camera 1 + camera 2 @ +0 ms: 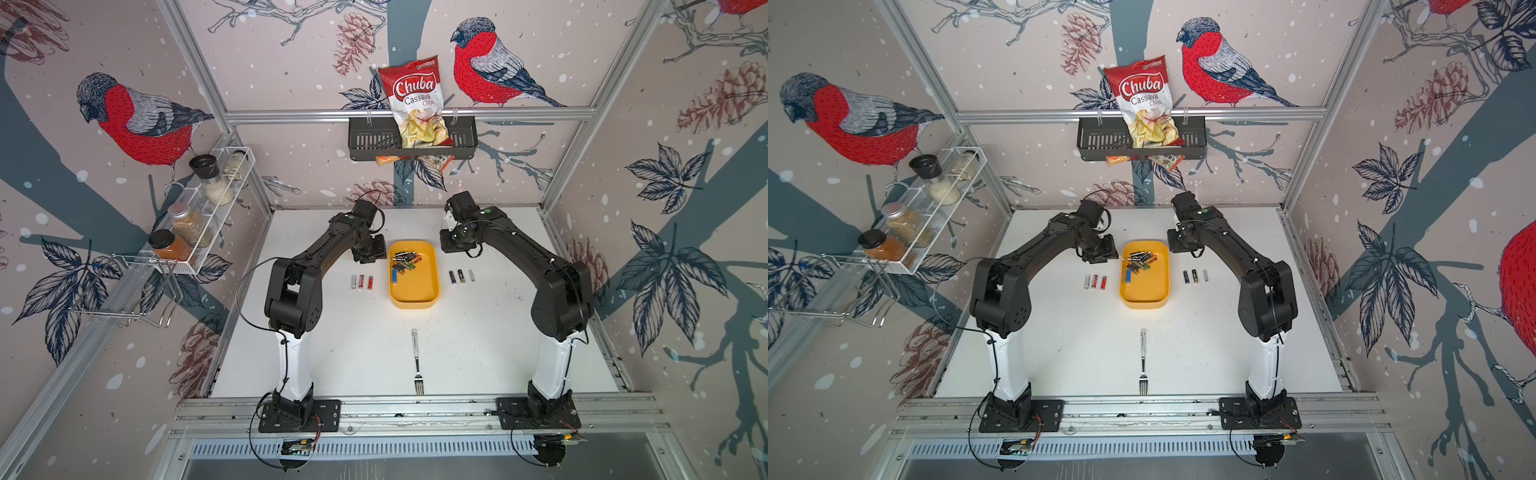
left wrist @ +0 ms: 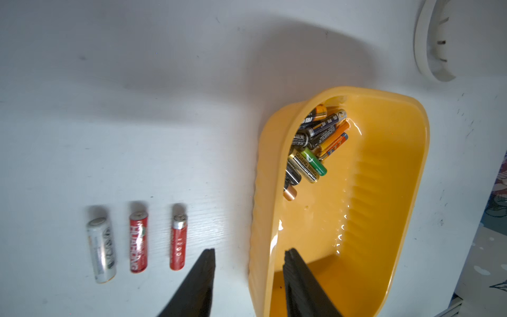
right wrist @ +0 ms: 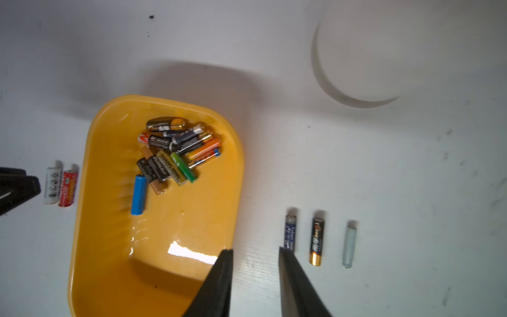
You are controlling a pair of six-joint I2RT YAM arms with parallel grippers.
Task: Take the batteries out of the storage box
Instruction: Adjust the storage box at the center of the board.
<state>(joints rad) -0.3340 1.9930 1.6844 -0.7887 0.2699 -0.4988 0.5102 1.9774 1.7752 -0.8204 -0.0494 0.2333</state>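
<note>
**Six batteries on the desk, one heap in the box**

The one yellow storage box [image 1: 415,291] sits mid-desk [image 1: 332,357] between the two arms. A heap of batteries [image 1: 1142,261] fills its far end. There are about a dozen, too tangled for an exact count. A single blue battery [image 3: 138,195] lies at the heap's edge.

Six more cells lie on the desk in two rows of three. The left row [image 1: 361,281], near the box on the left arm's side, holds one silver and two red. The right row [image 1: 460,276], on the opposite side, holds one dark blue, one black-and-gold and one pale silver.

The left gripper [image 2: 249,251] hovers at the box's wall, its two fingers spread and empty. The right gripper [image 3: 255,251] hangs beside the opposite wall, close to the dark blue cell, its fingers parted and grasping nothing.

One fork [image 1: 417,361] lies well apart from the box, nearer the arm bases. One chip bag [image 1: 417,104] stands in the black basket [image 1: 365,137], and four spice jars [image 1: 185,224] fill the wire rack [image 1: 245,174].
</note>
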